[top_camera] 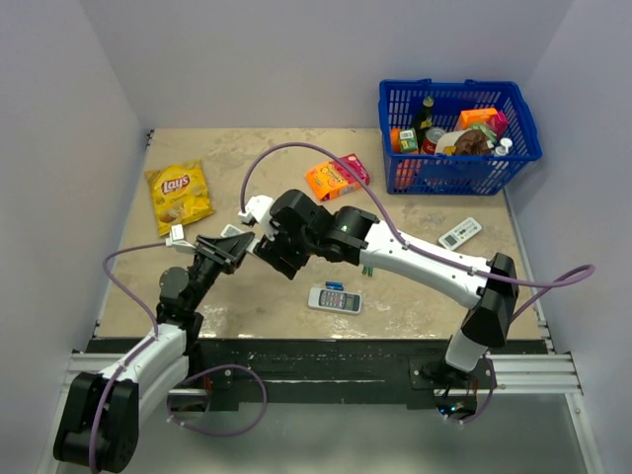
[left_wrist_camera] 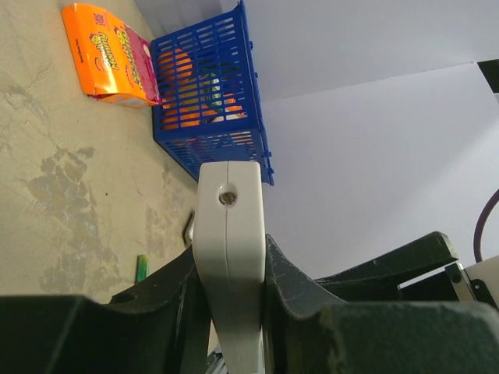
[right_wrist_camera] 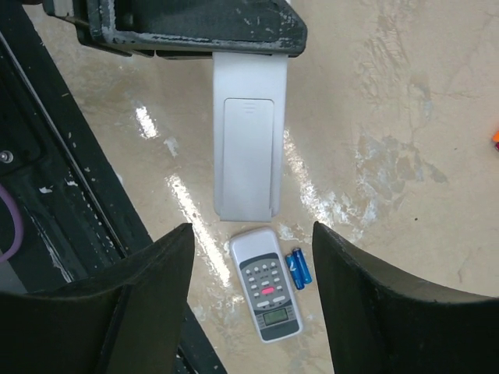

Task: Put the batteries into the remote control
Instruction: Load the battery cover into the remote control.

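My left gripper [left_wrist_camera: 228, 273] is shut on the plain white remote control [left_wrist_camera: 228, 226], gripping its front and back faces and holding it off the table. In the right wrist view the remote control [right_wrist_camera: 248, 148] sticks out from the left gripper's black jaws, with its back and closed battery cover facing the camera. My right gripper [right_wrist_camera: 253, 265] hangs open just above the remote's free end, with nothing between its fingers. From above, the two grippers meet left of centre, the left gripper [top_camera: 219, 249] [top_camera: 249, 237] beside the right gripper. The blue batteries show in the right wrist view and from above.
A white remote with a display [right_wrist_camera: 267, 284] lies on the table below, with a blue pair of cells [right_wrist_camera: 298, 266] beside it. A grey-white remote [top_camera: 460, 232] lies at the right. A blue basket [top_camera: 456, 133], an orange pack [top_camera: 336, 178], a chips bag [top_camera: 179, 195] and a green cell [left_wrist_camera: 142, 267] also show.
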